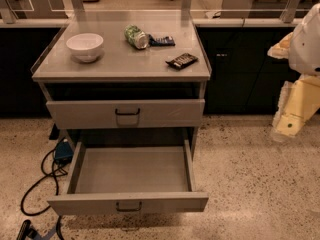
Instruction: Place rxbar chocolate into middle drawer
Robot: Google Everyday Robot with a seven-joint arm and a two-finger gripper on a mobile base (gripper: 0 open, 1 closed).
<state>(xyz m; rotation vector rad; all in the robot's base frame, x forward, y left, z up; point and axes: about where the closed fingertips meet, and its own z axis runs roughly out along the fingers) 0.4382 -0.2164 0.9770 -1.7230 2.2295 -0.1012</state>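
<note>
Our hand (289, 120) is far off on the right side, out past the cabinet, hanging beside the counter (125, 64), higher than its top. It is not touching anything. The hand is wide open, and we see nothing in it.

The rxbar chocolate (181, 60) lies flat on the counter, near the right front corner. It sits well apart from the white bowl (85, 46) on the left. Farther back are a green can (136, 36) lying on its side and a dark blue bar (161, 41) just beside it. That blue bar is not the one we want.

The middle drawer (90, 203) is pulled out wide toward us, and we can see nothing inside it. The drawer above it (85, 114) is out only a little.

So we think we are at the start: the drawer is ready, but the bar has not been picked up yet. Next we need to bring our hand left over the counter, come down on the bar, and grab it. Then we must carry it forward and down, past the upper drawer, and let go in the open drawer.
</note>
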